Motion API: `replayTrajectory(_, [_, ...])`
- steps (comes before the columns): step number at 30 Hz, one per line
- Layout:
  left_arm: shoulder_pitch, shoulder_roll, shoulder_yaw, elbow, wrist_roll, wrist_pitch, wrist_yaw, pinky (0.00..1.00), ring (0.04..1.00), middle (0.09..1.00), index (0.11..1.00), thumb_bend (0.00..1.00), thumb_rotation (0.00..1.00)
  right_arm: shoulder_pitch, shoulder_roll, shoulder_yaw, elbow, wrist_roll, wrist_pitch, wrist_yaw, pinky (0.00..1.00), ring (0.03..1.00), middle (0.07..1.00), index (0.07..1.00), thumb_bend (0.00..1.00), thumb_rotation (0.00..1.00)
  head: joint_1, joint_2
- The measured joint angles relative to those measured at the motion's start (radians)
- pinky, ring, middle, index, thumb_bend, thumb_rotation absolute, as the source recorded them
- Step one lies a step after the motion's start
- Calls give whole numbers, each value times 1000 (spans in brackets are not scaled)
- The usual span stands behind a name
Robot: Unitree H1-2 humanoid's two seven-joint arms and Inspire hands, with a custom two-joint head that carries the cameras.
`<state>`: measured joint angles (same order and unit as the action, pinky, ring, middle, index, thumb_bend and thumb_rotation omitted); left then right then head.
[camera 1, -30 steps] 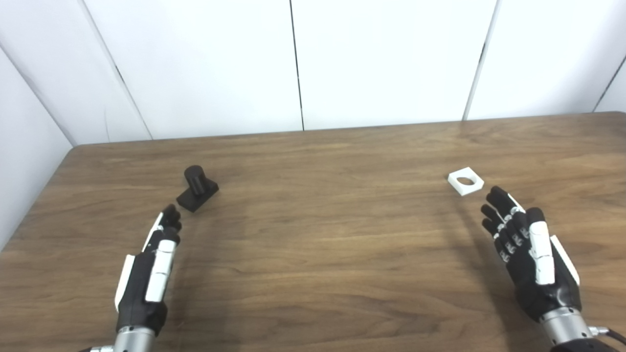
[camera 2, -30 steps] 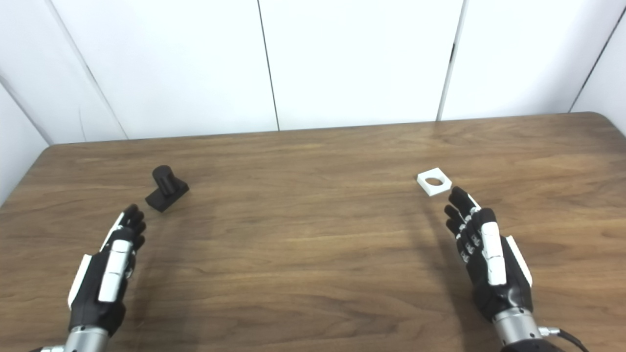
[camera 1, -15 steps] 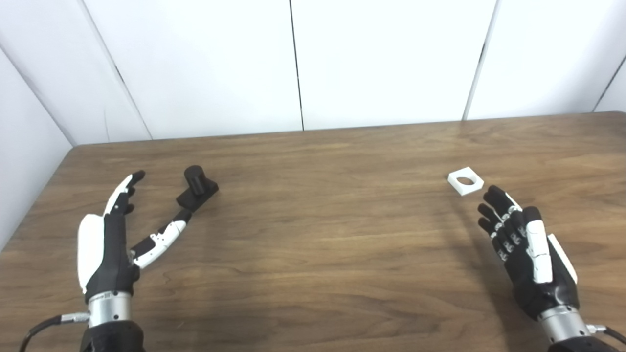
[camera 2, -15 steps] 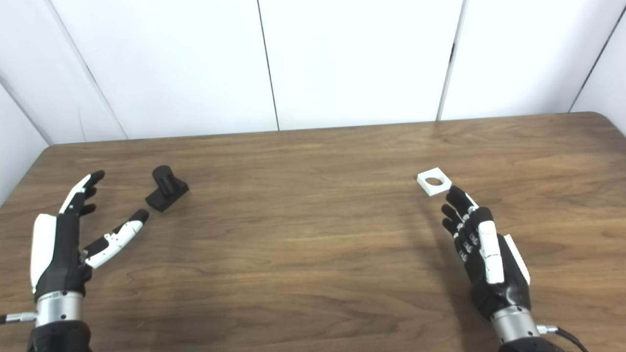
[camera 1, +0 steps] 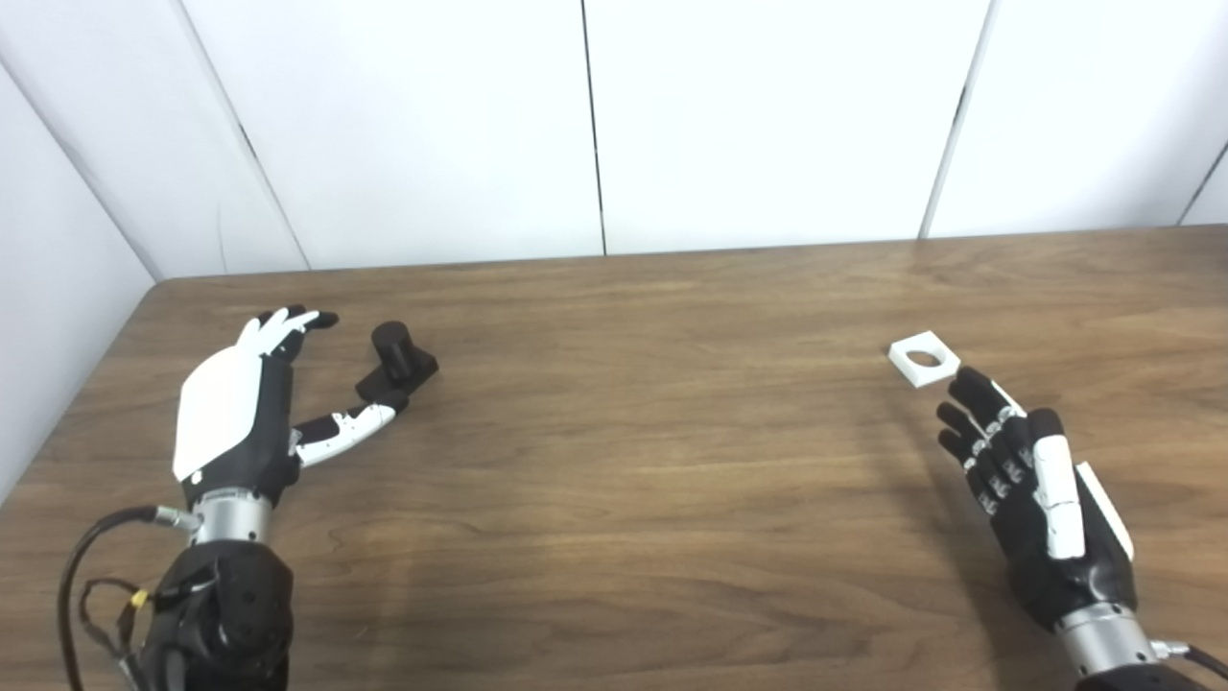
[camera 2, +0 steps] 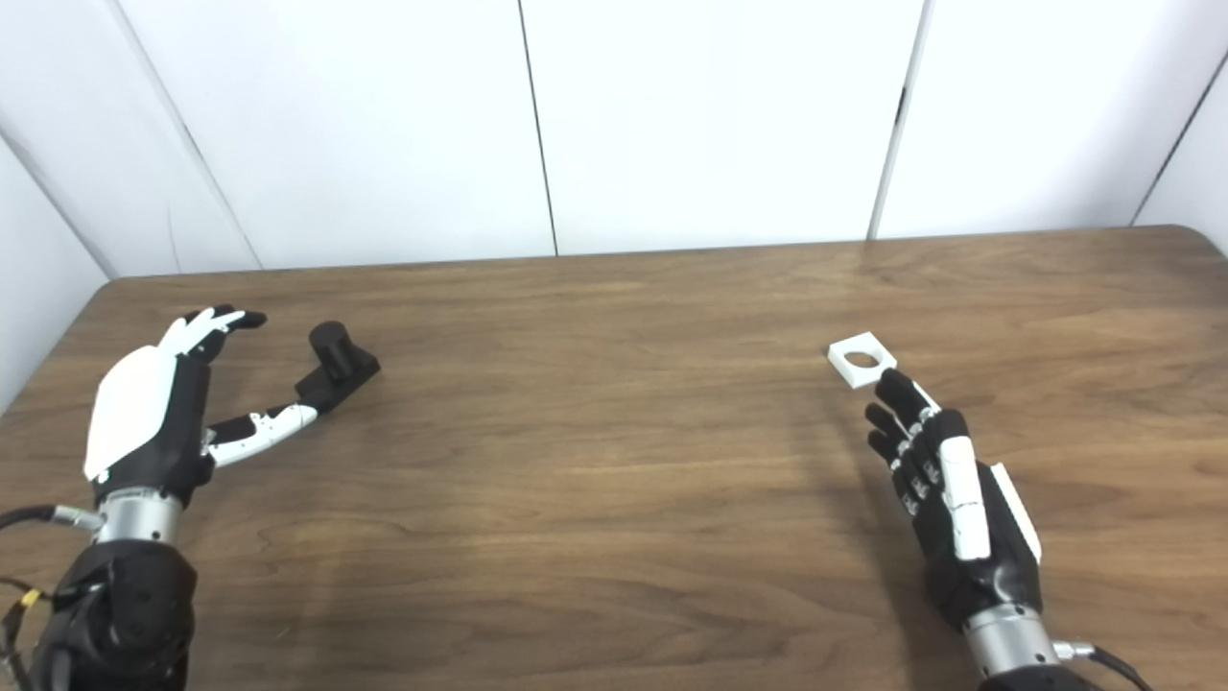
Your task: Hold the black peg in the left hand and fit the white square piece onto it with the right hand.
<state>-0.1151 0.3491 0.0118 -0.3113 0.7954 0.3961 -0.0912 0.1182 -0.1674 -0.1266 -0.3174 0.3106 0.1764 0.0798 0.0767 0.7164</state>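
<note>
The black peg (camera 1: 397, 359), a short cylinder on a square base, lies on the wooden table (camera 1: 633, 451) at the left. My left hand (camera 1: 251, 403) is open just left of it, back plate up, thumb tip reaching close to the base and the other fingers spread above. The white square piece (camera 1: 923, 358) with a round hole lies flat at the right. My right hand (camera 1: 1027, 489) is open, palm facing left, its fingertips just short of the white piece and holding nothing.
White wall panels (camera 1: 595, 125) stand close behind the table's far edge. The table's left edge (camera 1: 86, 384) runs near my left arm. A cable (camera 1: 86, 566) loops by the left wrist.
My left hand has turned its back plate upward and moved forward toward the peg, thumb now by its base. The right hand has barely moved. The camera has shifted slightly.
</note>
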Motion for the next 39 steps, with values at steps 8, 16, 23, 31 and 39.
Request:
replayTrajectory(8, [-64, 13, -36, 73, 42, 26, -40, 836, 960, 918, 783, 764, 511, -1, 2, 1, 7, 2, -8, -1, 949, 932, 936, 897, 546, 935, -2, 0])
replayTrajectory(16, [-98, 23, -67, 174, 67, 40, -50, 844, 968, 916, 757, 764, 498, 0, 2, 1, 7, -1, -17, -1, 947, 930, 938, 901, 549, 941, -5, 0])
replayTrajectory(23, [-132, 35, -90, 255, 76, 39, -41, 853, 974, 920, 772, 774, 515, 1, 2, 1, 7, 0, -21, 0, 947, 935, 936, 899, 549, 933, -3, -6])
replayTrajectory(31, [-177, 50, -97, 340, 73, 39, -31, 893, 985, 928, 775, 769, 490, 1, 1, -1, 7, 4, -28, 0, 953, 940, 943, 905, 533, 955, -6, -9])
replayTrajectory(39, [-193, 51, -107, 409, 62, 27, -1, 888, 969, 916, 766, 769, 484, 3, 0, -3, 7, 6, -29, 1, 967, 942, 945, 906, 543, 955, -6, -9])
